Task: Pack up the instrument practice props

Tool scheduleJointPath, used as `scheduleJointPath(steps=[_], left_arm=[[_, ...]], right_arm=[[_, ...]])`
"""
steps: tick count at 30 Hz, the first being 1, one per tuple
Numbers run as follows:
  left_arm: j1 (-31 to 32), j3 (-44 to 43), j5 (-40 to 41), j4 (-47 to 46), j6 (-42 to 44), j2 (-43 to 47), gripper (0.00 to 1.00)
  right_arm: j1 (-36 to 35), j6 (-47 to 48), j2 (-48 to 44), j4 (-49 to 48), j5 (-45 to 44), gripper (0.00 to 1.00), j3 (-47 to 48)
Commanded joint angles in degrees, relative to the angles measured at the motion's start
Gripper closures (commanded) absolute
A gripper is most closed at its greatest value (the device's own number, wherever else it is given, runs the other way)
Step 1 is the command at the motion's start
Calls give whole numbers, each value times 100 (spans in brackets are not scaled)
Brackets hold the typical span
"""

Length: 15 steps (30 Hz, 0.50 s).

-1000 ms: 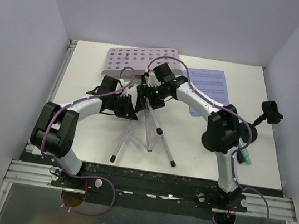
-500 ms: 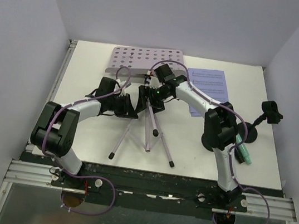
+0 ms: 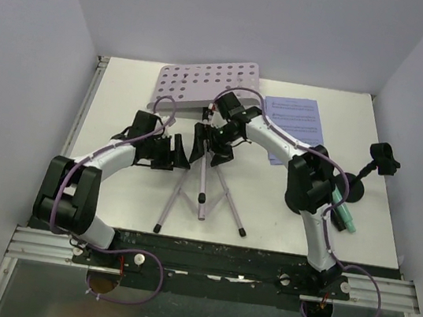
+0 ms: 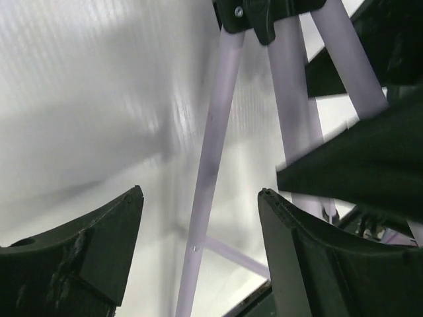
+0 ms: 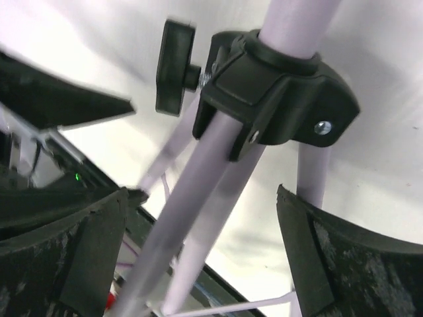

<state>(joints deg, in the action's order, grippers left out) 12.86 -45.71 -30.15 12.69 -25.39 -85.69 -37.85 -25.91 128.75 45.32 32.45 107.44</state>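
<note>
The silver tripod (image 3: 207,175) stands mid-table with its lilac perforated plate (image 3: 205,86) at the back. My left gripper (image 3: 183,154) (image 4: 200,193) is open. One tripod leg (image 4: 213,142) passes between its fingers without touching either. My right gripper (image 3: 212,141) (image 5: 201,191) is open around the legs just below the black leg hub (image 5: 281,99). Light blue sheet-music pages (image 3: 293,121) lie at the back right. A black clip holder (image 3: 380,158) stands at the far right, and the teal microphone (image 3: 344,212) lies by the right arm.
The tripod's leg tips (image 3: 158,228) (image 3: 242,231) spread toward the near table edge (image 3: 206,245). White walls enclose the table on the left, back and right. The right arm's elbow (image 3: 307,185) sits beside the clip holder's round base (image 3: 352,192).
My left gripper's jaws have opened off the tripod leg and the left arm has drawn slightly left. The middle leg's tip has shifted toward the front left. The right gripper stays open at the hub.
</note>
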Motion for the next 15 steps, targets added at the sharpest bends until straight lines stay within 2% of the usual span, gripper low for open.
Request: scheduleJointPath(steps=[1, 5, 8, 10, 15], left_arm=[[-432, 299, -659, 348, -299, 685, 21], [-890, 791, -790, 331, -572, 948, 23], [-935, 1011, -1001, 24, -739, 1028, 29], [-935, 1161, -1237, -239, -845, 1002, 34], [-935, 1433, -1291, -232, -915, 905, 34]], right_arm=[[-100, -11, -200, 108, -1741, 1, 374], [-205, 77, -534, 381, -2286, 0, 304], [-214, 200, -649, 390, -2593, 1, 313], [-241, 332, -536, 390, -2796, 0, 444], [-258, 447, -8, 381, -2911, 0, 770]])
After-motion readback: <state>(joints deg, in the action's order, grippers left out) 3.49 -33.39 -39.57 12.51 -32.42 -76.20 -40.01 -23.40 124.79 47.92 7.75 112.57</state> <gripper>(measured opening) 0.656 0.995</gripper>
